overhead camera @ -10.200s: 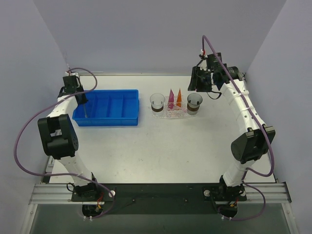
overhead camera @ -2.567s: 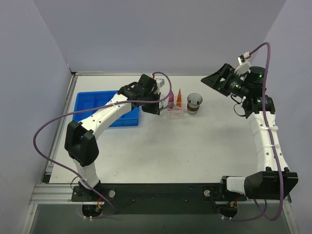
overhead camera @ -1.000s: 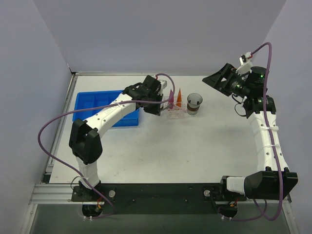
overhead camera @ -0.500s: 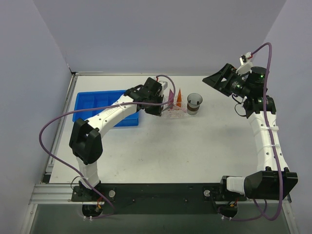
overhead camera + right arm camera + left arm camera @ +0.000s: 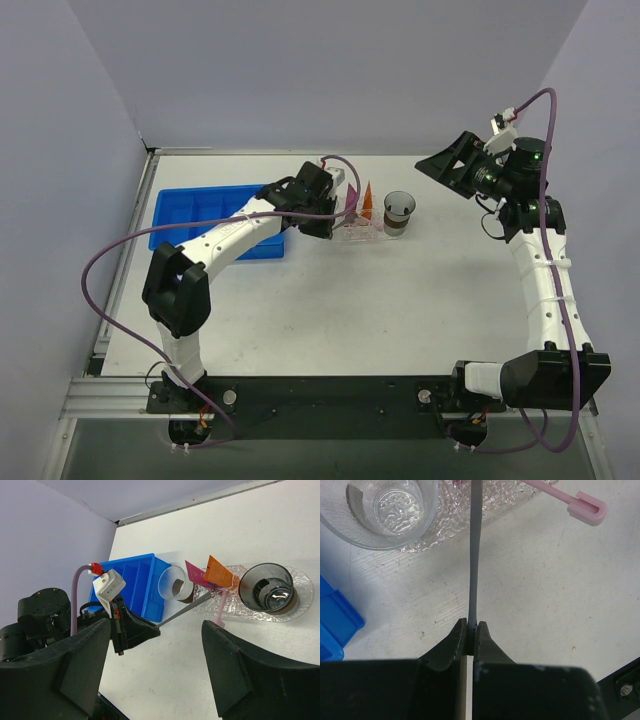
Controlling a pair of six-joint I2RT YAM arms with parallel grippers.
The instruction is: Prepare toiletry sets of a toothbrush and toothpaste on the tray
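My left gripper (image 5: 334,222) (image 5: 472,629) is shut on the near end of a thin grey toothbrush (image 5: 473,555) (image 5: 186,611). The toothbrush's far end reaches over the clear bumpy tray (image 5: 362,234) (image 5: 490,502) (image 5: 302,600), beside a clear glass cup (image 5: 390,507) (image 5: 175,584). An orange toothpaste tube (image 5: 367,200) (image 5: 218,572) and a pink toothpaste tube (image 5: 351,201) (image 5: 193,573) stand on the tray. A pink toothbrush (image 5: 570,506) (image 5: 220,608) leans off the tray's edge. My right gripper (image 5: 441,166) (image 5: 155,625) is open and empty, held high at the back right.
A second dark-banded cup (image 5: 399,212) (image 5: 267,587) stands at the tray's right end. The blue bin (image 5: 200,215) (image 5: 135,582) lies left of the tray, behind my left arm. Grey walls close in the back and both sides.
My left gripper has carried the grey toothbrush from the blue bin to the tray and now holds still over it. The right arm swung back and now holds still.
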